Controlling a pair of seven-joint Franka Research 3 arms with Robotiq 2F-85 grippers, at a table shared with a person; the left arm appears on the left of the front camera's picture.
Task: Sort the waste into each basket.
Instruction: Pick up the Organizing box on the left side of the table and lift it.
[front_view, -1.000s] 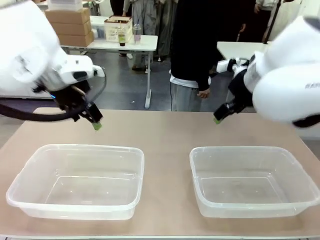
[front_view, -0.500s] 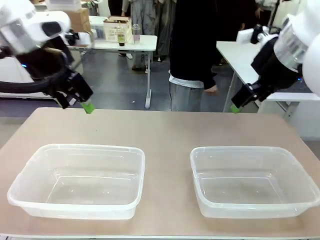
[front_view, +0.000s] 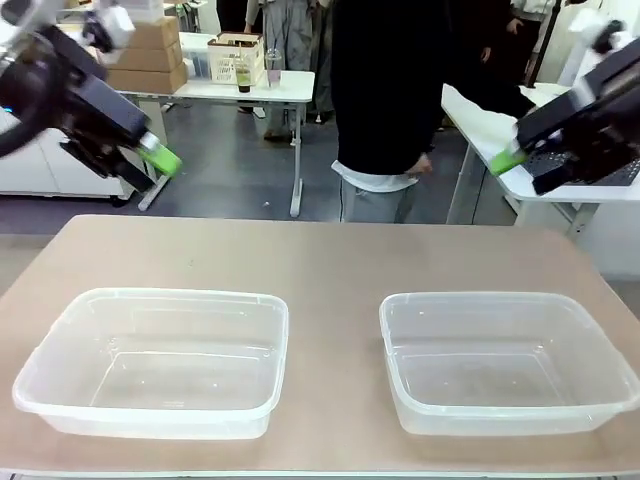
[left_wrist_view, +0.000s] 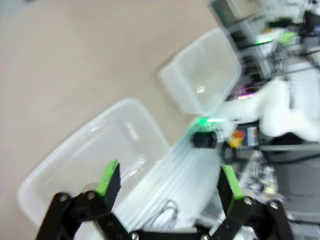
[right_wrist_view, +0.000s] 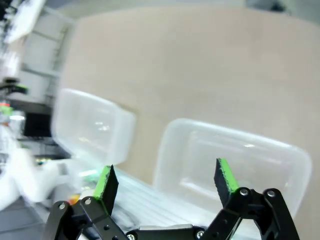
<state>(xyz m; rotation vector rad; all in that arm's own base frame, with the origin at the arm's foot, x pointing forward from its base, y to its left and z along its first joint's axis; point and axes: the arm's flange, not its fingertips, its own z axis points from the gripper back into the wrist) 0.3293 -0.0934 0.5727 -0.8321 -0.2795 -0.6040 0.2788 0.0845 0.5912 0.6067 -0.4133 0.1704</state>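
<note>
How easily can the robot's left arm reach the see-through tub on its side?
Probably yes, quite easily: the left gripper hangs open, raised beyond the left tub, and nothing stands between them.

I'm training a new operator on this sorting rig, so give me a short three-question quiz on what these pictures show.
1. True or false: a red can lies in the left tub.
2. How many clear tubs stand on the table? A: one. B: two. C: three.
3. Fill in: the left gripper and the right gripper both hang above the table with jaws ____.
Key: 1 false; the left tub and the right tub both hold nothing. 2 B. 3 open.
</note>
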